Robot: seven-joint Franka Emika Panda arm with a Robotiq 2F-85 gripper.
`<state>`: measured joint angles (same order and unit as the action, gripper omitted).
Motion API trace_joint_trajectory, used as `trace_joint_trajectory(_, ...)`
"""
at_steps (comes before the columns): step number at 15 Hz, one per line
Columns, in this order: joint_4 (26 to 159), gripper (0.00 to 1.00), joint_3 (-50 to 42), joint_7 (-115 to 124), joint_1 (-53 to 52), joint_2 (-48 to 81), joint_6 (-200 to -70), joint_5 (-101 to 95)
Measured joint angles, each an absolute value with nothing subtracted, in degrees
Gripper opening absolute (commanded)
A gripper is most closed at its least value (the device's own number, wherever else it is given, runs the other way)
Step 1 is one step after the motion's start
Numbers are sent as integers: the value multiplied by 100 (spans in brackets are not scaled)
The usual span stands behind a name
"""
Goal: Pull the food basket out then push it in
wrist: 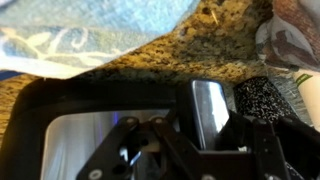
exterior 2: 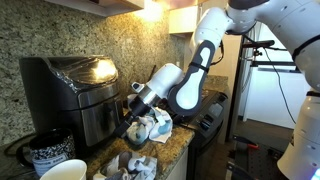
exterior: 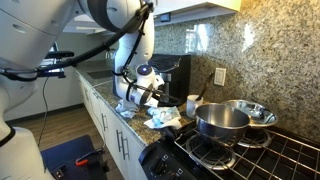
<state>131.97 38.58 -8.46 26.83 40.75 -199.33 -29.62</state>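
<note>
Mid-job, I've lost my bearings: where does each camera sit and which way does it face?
Exterior view: past the stove, looking along the counter at the food basket; arm and gripper show.
Exterior view: on the counter beside the food basket, facing back at the arm; gripper close to its front.
Wrist view: looks past the gripper onto granite counter and cloth.
Shared: both exterior views show gripper and food basket.

Bright light behind the arm (exterior 2: 205, 55) washes out that background; the granite wall (exterior: 200, 40) carries glare, the pots (exterior: 225, 120) glint; the wrist view is dark below and blurred throughout
</note>
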Motion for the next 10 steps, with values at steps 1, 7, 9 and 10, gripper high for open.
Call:
trace_joint_trajectory(1, 13213, 28, 3871, -846, 2709, 4065, -19931, -2962)
trace_joint_trajectory(7, 13221, 86, 3871, -853, 2725, 4073, -19877, -2962)
trace_joint_trajectory(9, 13221, 98, 3866, -854, 2725, 4088, -19876, -2962)
trace_joint_trajectory(10, 13218, 100, 3866, -854, 2725, 4092, -19876, -2962)
